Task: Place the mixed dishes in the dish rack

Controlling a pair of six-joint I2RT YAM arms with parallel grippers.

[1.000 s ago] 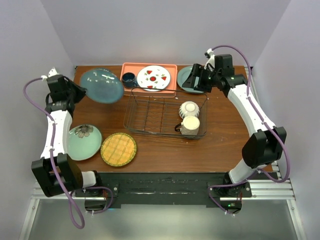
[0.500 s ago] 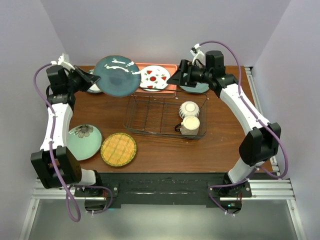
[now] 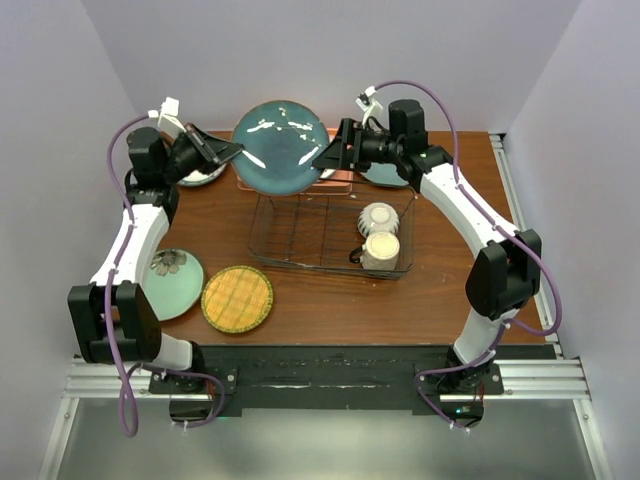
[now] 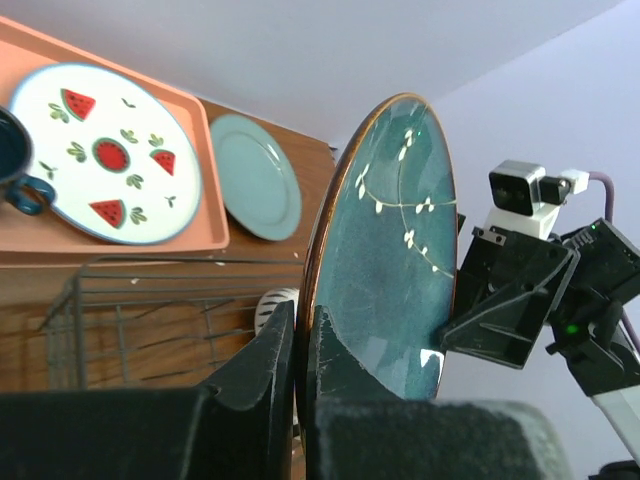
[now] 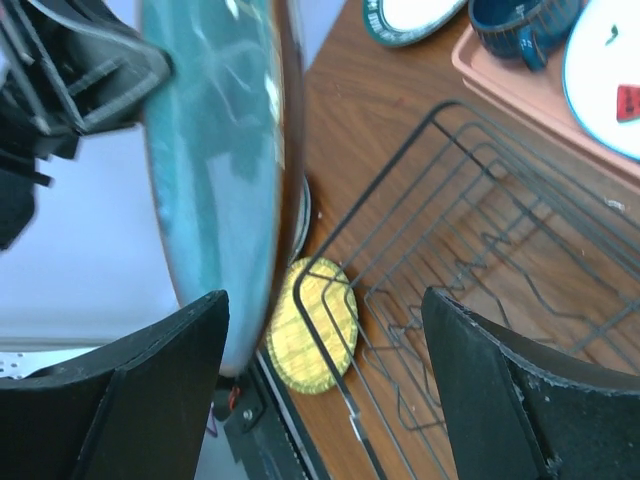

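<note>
Dark teal plate is off the table, tilted, above the far side of the dish rack and between the two arms. Left gripper is pinching its rim: in the left wrist view both fingers are clamped either side of the plate's brown edge. Right gripper is at the opposite rim with its jaws spread wide. The right wrist view shows the plate edge-on, just inside one finger, with the other finger well apart from it, so there's no grip from that side. Can't tell whether that near finger actually touches the rim. A small cream bowl and a cream mug sit in the right end of the rack, one behind the other; the rest of the rack's tines are bare. Yellow woven plate and pale green flower plate lie flat on the table near the left front, just beside each other. White green-rimmed plate is at the far left, partly hidden by the left gripper. Salmon tray at the back holds the watermelon plate and a dark blue mug. Grey-green plate lies flat to the tray's right.
</note>
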